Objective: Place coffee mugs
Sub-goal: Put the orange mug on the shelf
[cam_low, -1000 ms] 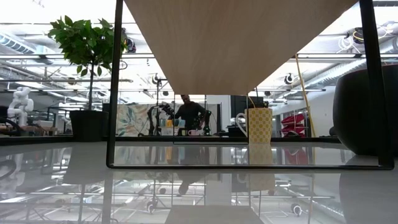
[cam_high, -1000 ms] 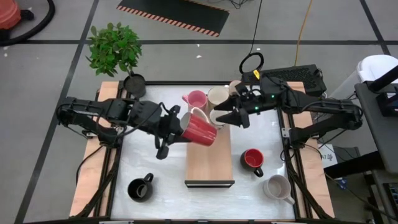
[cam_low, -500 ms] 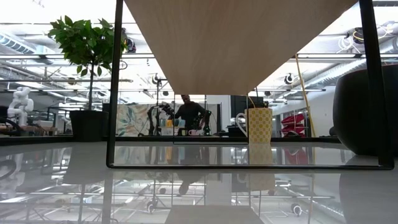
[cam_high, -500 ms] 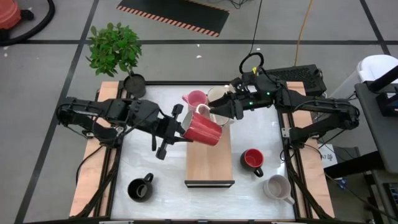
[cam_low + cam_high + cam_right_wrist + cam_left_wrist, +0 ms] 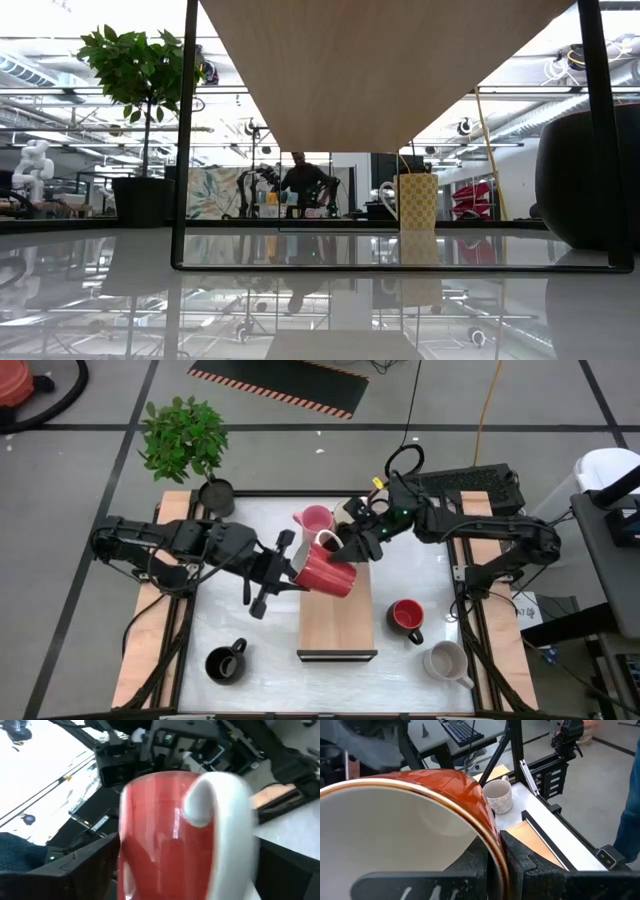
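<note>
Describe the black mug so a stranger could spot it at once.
Start at the wooden board in the middle of the table. Look off its near left corner: the black mug stands there alone, upright, the only mug black inside and out on the white tabletop.

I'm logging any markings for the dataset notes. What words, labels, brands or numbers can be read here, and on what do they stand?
None can be read.
The red mug held by the left gripper shows no print.
The keyboard keys are too small to read.
The striped floor mat carries stripes only.
</note>
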